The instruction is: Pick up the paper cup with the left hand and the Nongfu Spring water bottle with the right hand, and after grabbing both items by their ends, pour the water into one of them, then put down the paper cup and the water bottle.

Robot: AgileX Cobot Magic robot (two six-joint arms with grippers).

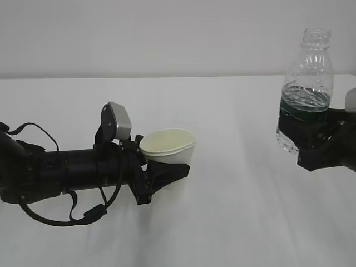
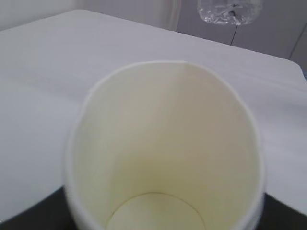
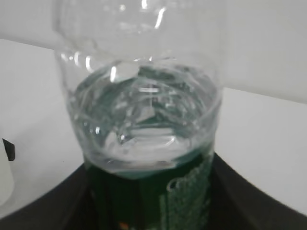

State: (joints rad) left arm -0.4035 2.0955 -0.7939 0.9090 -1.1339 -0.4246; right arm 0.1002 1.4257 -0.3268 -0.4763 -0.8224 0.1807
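The white paper cup (image 1: 168, 146) sits in my left gripper (image 1: 167, 169), which is shut on its lower part, with the mouth up and leaning slightly. In the left wrist view the cup (image 2: 163, 143) fills the frame and its cream inside looks dry. The Nongfu Spring water bottle (image 1: 307, 83) stands upright and capless, held well above the table at the right. My right gripper (image 1: 312, 136) is shut on it at the dark green label (image 3: 148, 196). The water (image 3: 144, 120) reaches just above the label. The bottle is apart from the cup, higher and to its right.
A plain white table (image 1: 233, 222) runs under both arms to a pale wall behind. The left arm's loose black cables (image 1: 67, 214) hang near the table. The bottle's base (image 2: 229, 10) shows at the top of the left wrist view.
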